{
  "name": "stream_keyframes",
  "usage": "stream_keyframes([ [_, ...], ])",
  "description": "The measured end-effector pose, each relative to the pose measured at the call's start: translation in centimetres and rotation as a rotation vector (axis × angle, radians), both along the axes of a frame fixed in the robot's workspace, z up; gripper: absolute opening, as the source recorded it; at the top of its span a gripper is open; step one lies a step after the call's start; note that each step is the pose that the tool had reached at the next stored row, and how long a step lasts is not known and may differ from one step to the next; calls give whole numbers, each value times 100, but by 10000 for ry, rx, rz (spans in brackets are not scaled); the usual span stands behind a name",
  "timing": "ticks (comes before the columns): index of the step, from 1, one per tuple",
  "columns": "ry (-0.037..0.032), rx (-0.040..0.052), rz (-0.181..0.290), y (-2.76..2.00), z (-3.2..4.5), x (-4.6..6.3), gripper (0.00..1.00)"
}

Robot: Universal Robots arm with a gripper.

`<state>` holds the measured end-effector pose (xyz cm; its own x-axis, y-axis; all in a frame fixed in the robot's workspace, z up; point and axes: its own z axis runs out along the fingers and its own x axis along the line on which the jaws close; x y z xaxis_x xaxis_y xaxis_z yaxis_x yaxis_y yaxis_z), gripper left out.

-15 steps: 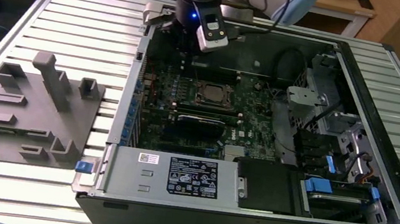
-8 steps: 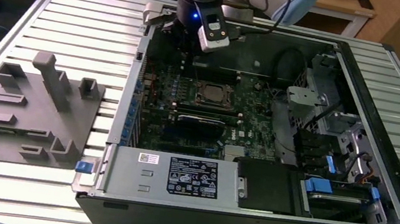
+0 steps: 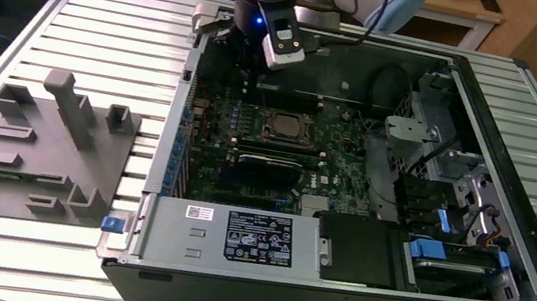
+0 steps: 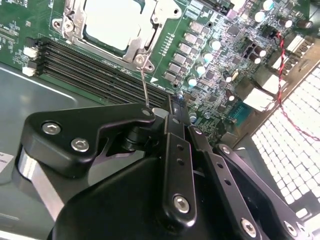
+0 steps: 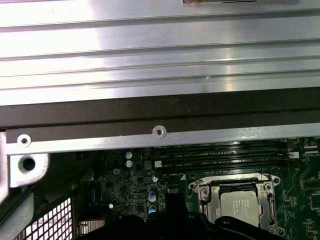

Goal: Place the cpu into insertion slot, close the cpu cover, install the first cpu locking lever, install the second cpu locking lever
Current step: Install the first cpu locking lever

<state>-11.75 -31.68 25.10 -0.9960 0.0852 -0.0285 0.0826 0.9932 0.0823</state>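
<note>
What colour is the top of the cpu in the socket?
Pale silvery-grey; the cpu shows best in the second wrist view.

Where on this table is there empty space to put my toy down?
The table is bare beyond the grey tray, at the exterior view's left of the computer case, and along the strip in front of the tray. Inside the case is crowded: circuit board, cables, and the robot's hand near the chip.

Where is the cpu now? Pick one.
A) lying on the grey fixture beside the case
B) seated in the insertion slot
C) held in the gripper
B: in both wrist views the cpu lies flat inside the metal-rimmed insertion slot.
</note>
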Motion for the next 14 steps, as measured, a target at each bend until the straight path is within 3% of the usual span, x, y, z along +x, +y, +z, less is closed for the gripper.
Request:
stream_keyframes([
  [3,-2,1,0,6,-1,-3,11],
  [10,-2,13,0,81,-7,-2,11],
  [14,-2,14,0,95,-8,53,11],
])
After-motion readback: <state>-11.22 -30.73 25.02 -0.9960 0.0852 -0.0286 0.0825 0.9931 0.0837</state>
